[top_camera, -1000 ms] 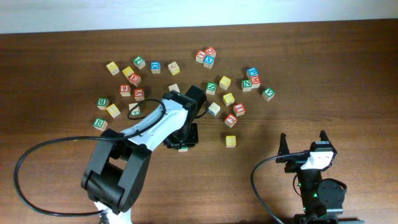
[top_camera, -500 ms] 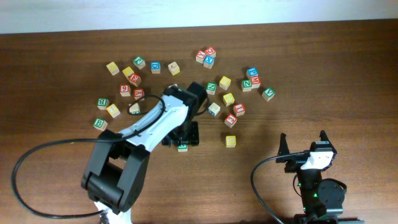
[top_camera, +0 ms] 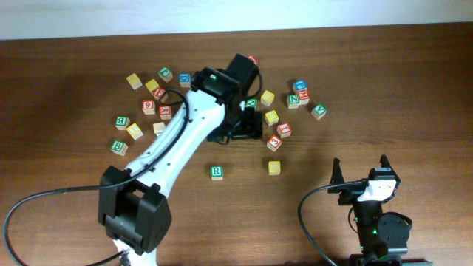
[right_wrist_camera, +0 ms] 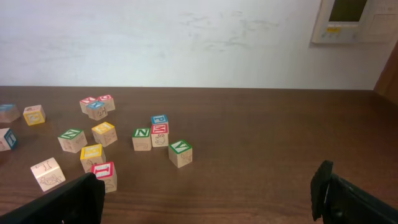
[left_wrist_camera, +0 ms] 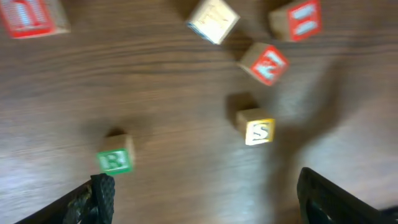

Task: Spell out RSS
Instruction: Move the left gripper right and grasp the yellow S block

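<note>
The green R cube (top_camera: 216,172) stands alone on the table's front middle; in the left wrist view (left_wrist_camera: 115,160) it lies at lower left. One yellow S cube (top_camera: 274,168) sits to its right, a gap between them, and shows in the left wrist view (left_wrist_camera: 258,132). I cannot tell which other yellow cube carries the second S. My left gripper (top_camera: 244,127) is open and empty, raised over the cube cluster; its fingers frame the bottom of the left wrist view (left_wrist_camera: 211,205). My right gripper (top_camera: 362,174) is open and empty at the front right, and in the right wrist view (right_wrist_camera: 208,205).
Several loose letter cubes lie across the back: a group at left (top_camera: 148,103), three near the back middle (top_camera: 244,68), and a group at right (top_camera: 299,94) with a green-lettered cube (right_wrist_camera: 180,152) nearest my right gripper. The left arm (top_camera: 170,148) spans the middle.
The left gripper has let go of the R cube at the front middle, risen and swung back toward the cube cluster. The right arm has not moved.
</note>
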`<state>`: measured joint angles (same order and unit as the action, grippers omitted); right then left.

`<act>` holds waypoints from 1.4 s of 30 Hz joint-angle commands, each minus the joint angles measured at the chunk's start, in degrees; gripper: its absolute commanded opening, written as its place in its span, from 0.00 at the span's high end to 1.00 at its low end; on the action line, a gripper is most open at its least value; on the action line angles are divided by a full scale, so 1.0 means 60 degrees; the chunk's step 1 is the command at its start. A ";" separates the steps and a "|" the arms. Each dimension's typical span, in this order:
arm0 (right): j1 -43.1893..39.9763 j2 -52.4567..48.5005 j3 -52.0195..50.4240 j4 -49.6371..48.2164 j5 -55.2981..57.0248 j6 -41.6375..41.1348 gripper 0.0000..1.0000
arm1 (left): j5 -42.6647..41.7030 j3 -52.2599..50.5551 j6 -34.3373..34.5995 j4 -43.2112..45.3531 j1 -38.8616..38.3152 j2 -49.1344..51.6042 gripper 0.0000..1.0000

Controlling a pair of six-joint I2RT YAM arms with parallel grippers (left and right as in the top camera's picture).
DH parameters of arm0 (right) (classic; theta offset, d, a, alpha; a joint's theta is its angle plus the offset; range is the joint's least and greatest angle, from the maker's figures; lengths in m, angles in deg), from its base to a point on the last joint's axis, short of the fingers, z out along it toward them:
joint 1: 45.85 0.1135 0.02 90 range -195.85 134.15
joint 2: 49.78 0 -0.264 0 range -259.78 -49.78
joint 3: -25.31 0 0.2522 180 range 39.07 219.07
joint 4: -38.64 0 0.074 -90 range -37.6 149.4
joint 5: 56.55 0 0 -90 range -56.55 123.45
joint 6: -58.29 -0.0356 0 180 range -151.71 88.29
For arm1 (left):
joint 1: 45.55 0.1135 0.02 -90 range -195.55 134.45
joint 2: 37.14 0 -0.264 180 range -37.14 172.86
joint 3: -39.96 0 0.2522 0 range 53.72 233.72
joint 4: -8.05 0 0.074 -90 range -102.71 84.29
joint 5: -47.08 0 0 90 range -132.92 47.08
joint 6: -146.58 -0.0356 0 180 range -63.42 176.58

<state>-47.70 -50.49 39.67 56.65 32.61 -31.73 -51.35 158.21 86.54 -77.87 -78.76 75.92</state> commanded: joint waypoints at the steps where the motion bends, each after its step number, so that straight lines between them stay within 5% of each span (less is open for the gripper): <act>1: -0.0073 0.0084 -0.0047 0.0055 0.0080 -0.0036 0.02 | 0.0240 0.0091 0.1093 0.0178 -0.0834 0.0372 0.15; 12: -0.0073 0.0084 -0.0047 0.0055 0.0080 -0.0036 0.02 | 0.1126 0.0091 0.1840 0.0776 -0.2637 0.2186 0.17; 19: -0.0073 0.0084 -0.0047 0.0055 0.0080 -0.0036 0.02 | 0.1606 0.0080 0.2200 0.1035 -0.2718 0.2357 0.30; 30: -0.0073 0.0084 -0.0047 0.0055 0.0076 -0.0036 0.02 | 0.1446 0.0073 0.2605 0.1169 -0.2718 0.2936 0.34; 42: -0.0073 0.0084 -0.0047 0.0055 0.0080 -0.0036 0.02 | 0.1872 0.0073 0.2612 0.1377 -0.2718 0.3020 0.55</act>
<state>-47.70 -50.49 39.67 56.65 32.61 -31.73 -41.30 158.29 101.66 -69.96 -95.00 93.27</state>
